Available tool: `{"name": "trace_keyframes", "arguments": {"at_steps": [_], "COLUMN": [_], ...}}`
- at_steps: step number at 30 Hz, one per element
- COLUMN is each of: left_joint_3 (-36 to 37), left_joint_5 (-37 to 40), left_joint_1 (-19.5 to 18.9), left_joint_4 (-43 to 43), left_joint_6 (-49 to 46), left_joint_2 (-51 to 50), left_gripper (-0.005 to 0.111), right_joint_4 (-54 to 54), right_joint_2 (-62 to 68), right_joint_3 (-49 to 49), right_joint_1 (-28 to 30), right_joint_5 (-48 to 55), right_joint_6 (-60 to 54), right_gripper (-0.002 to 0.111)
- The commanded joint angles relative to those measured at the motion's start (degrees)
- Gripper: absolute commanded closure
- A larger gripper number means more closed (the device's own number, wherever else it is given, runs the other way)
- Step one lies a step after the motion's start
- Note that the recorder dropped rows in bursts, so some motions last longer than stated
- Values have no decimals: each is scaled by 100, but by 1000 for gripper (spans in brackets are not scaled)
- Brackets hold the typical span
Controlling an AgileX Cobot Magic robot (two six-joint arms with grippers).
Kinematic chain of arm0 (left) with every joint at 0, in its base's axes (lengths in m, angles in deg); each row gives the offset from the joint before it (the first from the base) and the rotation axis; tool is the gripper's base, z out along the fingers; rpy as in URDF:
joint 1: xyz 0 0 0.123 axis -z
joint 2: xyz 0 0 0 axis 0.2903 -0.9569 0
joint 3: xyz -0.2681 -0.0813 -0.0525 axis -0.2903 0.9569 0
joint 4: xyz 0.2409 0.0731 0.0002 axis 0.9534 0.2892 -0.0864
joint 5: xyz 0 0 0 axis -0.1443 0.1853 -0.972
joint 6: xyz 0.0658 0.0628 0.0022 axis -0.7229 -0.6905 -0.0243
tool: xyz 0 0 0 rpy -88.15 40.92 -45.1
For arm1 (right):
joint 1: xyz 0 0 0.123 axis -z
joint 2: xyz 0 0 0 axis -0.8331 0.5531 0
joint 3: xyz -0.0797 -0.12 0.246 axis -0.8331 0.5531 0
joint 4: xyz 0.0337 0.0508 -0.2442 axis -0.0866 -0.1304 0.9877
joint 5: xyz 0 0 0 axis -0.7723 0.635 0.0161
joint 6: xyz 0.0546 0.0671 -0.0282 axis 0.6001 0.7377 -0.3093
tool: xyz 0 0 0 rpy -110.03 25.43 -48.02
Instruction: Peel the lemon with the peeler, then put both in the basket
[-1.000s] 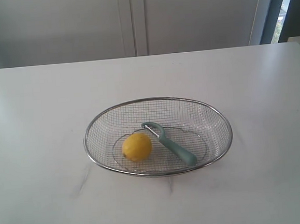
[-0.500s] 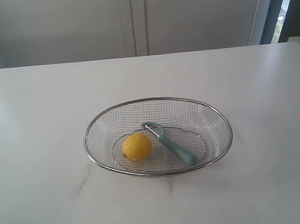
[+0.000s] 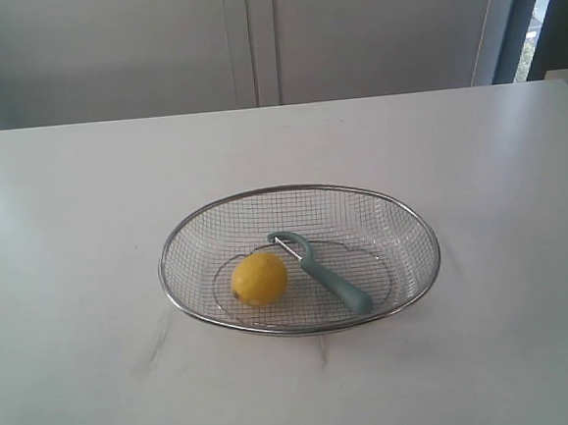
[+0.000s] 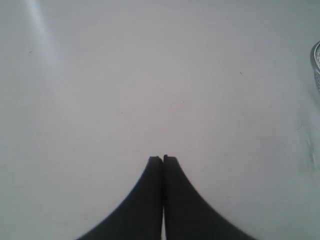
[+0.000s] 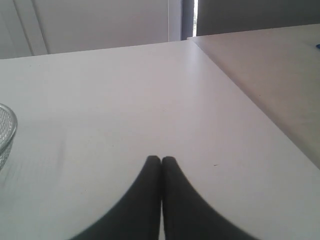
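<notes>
The yellow lemon [image 3: 260, 278] lies inside the wire-mesh basket [image 3: 292, 191] at the table's middle. Beside it, to its right, the teal-handled peeler [image 3: 325, 274] rests in the same basket, metal head toward the back. Neither arm shows in the exterior view. My left gripper [image 4: 162, 159] is shut over bare white table, nothing between its fingers; the basket's rim [image 4: 316, 62] just shows at that view's edge. My right gripper [image 5: 161, 159] is also shut and holds nothing, with a sliver of the basket [image 5: 6, 131] off to one side.
The white table [image 3: 87, 208] spreads on all sides of the basket. Pale cabinet doors [image 3: 251, 38] stand behind it. In the right wrist view the table's edge [image 5: 240, 95] runs beside a second, beige surface [image 5: 280, 65].
</notes>
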Motion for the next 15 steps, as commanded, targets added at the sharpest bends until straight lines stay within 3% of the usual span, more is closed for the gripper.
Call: {"name": "trace_keyframes", "arguments": {"at_steps": [1, 15], "left_joint_3": [24, 24], "left_joint_5": [15, 15], "left_joint_1": [-23, -23], "left_joint_4": [-38, -38], "left_joint_6": [22, 22], "left_joint_2": [23, 23], "left_gripper": [107, 107], "right_joint_4": [-267, -279], "right_joint_2": [-39, -39], "right_joint_3": [41, 41], "right_joint_1": [23, -289], "right_joint_5": [-4, -25], "right_joint_6": [-437, -410], "right_gripper": [108, 108]}}
